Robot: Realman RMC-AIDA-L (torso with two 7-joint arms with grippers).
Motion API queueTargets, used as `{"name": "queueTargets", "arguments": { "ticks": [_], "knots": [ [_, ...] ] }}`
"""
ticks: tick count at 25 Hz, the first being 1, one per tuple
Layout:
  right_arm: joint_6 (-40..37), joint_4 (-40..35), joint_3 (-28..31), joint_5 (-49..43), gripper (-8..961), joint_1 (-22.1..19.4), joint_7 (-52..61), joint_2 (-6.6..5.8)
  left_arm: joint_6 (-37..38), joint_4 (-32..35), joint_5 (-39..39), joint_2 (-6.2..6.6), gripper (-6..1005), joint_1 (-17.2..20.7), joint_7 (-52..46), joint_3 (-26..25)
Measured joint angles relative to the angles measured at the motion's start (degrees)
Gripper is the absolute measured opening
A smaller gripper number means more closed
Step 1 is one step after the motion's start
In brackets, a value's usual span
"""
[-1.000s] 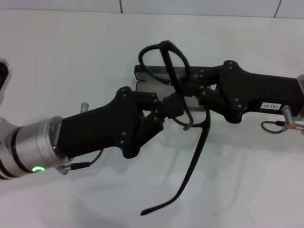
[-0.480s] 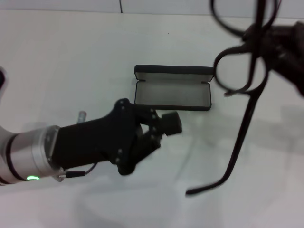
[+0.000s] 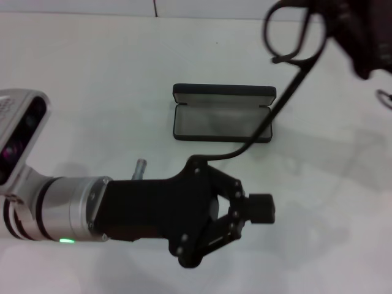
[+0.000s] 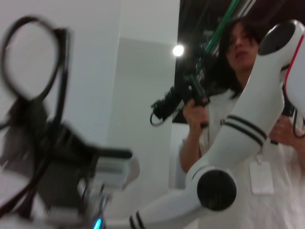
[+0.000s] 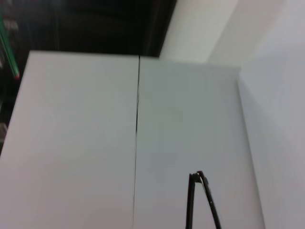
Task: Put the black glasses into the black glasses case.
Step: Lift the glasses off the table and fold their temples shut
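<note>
The black glasses [image 3: 288,32] hang in the air at the far right, above and right of the case. One long temple arm [image 3: 269,116] trails down across the case's right end. My right gripper [image 3: 343,21] is shut on the frame at the top right edge of the head view. The black glasses case [image 3: 222,121] lies open on the white table, grey lining up, lid [image 3: 223,92] at the back. My left gripper [image 3: 260,208] is empty, fingertips together, high over the table in front of the case. The glasses also show in the left wrist view [image 4: 32,59] and the right wrist view [image 5: 200,202].
The white table [image 3: 92,92] runs to a white wall at the back. In the left wrist view a person [image 4: 238,62] stands behind the robot's white arm [image 4: 238,138].
My right gripper has carried the glasses up and to the far right, away from the left gripper. My left gripper has stayed shut and drawn back toward the table's front.
</note>
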Motion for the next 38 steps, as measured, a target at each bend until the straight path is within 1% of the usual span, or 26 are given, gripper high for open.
{"name": "queueTargets", "arguments": {
  "ticks": [2,4,9,16,27,38],
  "knots": [
    [2.1,2.5,-2.2,0.1,70,1.8,-2.0,0.01,0.1,0.2,-3.9,0.13,42,0.0,0.0,2.3],
    [3.7,3.3,-4.3,0.1,70,2.7,-3.0,0.00,0.1,0.4,-5.9,0.18,42,0.0,0.1,2.9],
    [6.4,3.1,-8.4,0.2,70,3.0,-3.8,-0.01,0.2,0.1,-10.0,0.18,42,0.5,0.1,3.0],
    [9.1,3.0,-10.5,-0.1,71,3.2,-4.0,-0.02,-0.4,-1.3,-14.2,0.31,42,0.4,-0.3,2.5],
    [14.1,0.8,-17.2,-0.1,71,3.8,-4.1,-0.01,-4.9,-2.3,-18.2,0.38,41,0.2,-4.4,2.4],
    [14.7,0.5,-18.3,0.0,72,3.8,-4.1,-0.01,-5.9,-2.9,-18.8,0.39,41,0.6,-5.6,2.4]
  ]
}}
